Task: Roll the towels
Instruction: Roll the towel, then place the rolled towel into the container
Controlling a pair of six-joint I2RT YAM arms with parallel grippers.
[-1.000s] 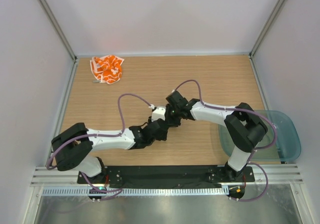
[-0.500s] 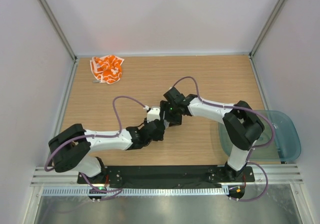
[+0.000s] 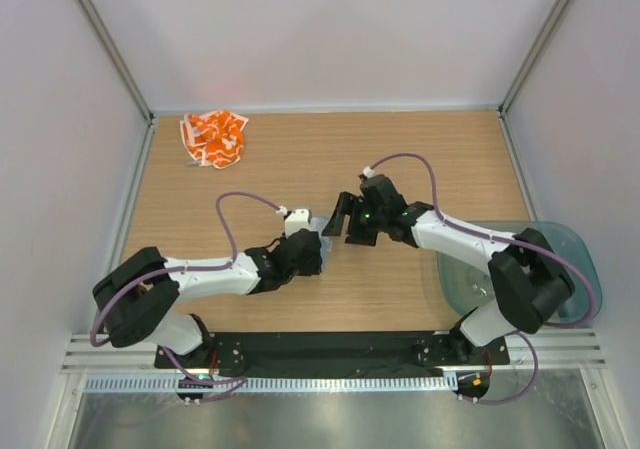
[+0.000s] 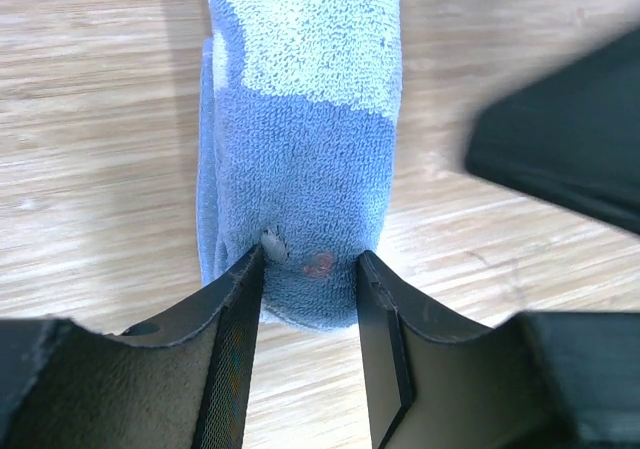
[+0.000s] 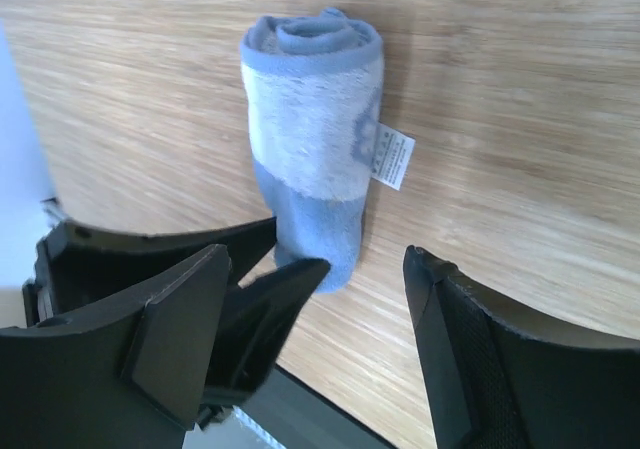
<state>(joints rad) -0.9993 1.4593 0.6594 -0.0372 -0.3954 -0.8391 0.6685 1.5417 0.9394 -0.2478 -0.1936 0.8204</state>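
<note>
Far from blue roll (image 4: 300, 169): orange towel (image 3: 213, 139), teal bin (image 3: 566, 239).

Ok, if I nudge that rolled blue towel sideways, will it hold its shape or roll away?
Probably soft and squashy: the rolled towel is terry cloth, narrowing where the left tool pinches it. Likely rolls on the smooth table, and its loose outer edge may unwind.

Rolled towel (image 5: 315, 149): mid-blue terry, one broad pale-blue band across the middle, small reddish spot at the darker end. Sewn label (image 5: 388, 156): white, dark print.
Crumpled towel (image 3: 213, 138): orange with white patches.
Tabletop (image 3: 430, 159): light wood grain, fine darker streaks.
Bin (image 3: 575, 269): translucent blue-green.
Arm links: white; joints and jaws: black.
Cables (image 3: 235, 209): dull purple.
</note>
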